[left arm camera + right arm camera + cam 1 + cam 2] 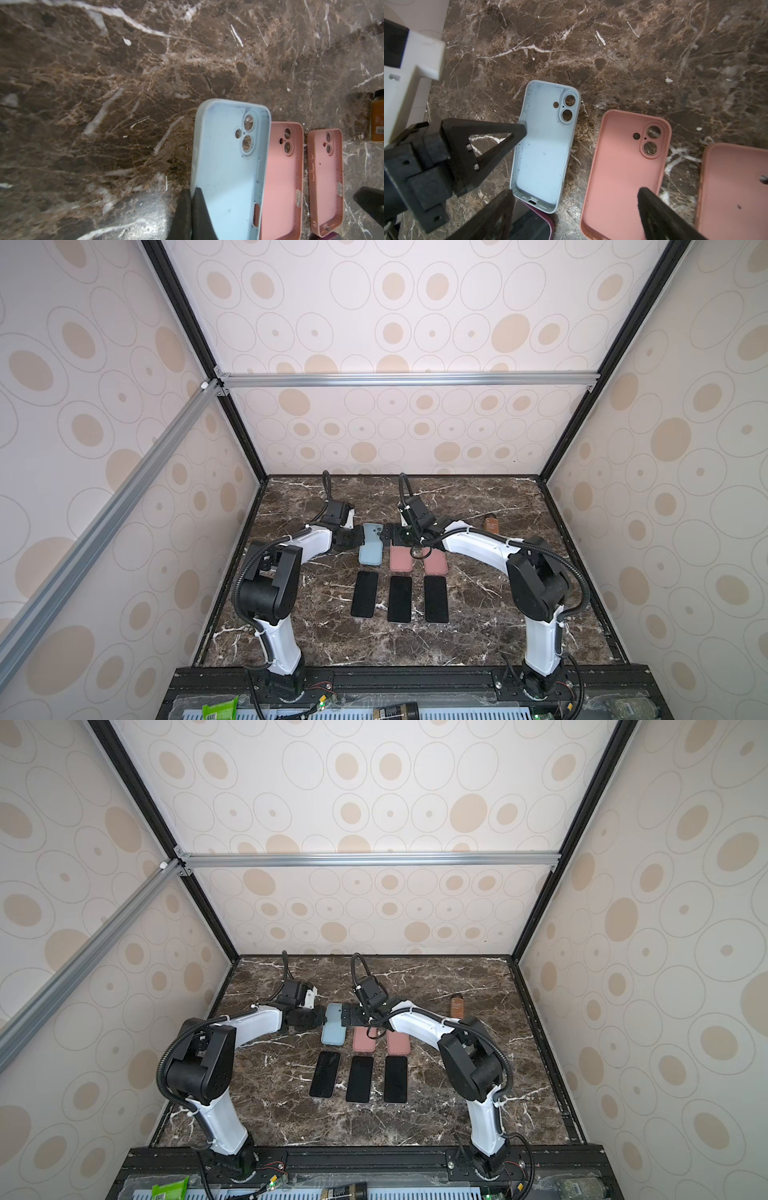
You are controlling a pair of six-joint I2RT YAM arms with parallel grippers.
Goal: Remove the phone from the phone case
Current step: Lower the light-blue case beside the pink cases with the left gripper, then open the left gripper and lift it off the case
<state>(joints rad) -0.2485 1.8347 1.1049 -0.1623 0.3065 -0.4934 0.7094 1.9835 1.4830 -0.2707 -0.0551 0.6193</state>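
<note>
Phones [365,594]: three, bare, in a row on the desk [498,614]. Blue case [370,549] just behind the leftmost, empty, marble showing through its camera holes. Left end effector [192,197] clamped on its side wall. Right end effector [576,191] spread wide over the gap between the blue case and the nearer empty pink one, holding nothing. Extraction looks done; only releasing the case seems left.

Your marble table [478,635], laid out with phones and cases.
Three black phones [400,599] lie in a row, two pink cases [401,563] just behind, a brown bottle [491,522] well apart.
</note>
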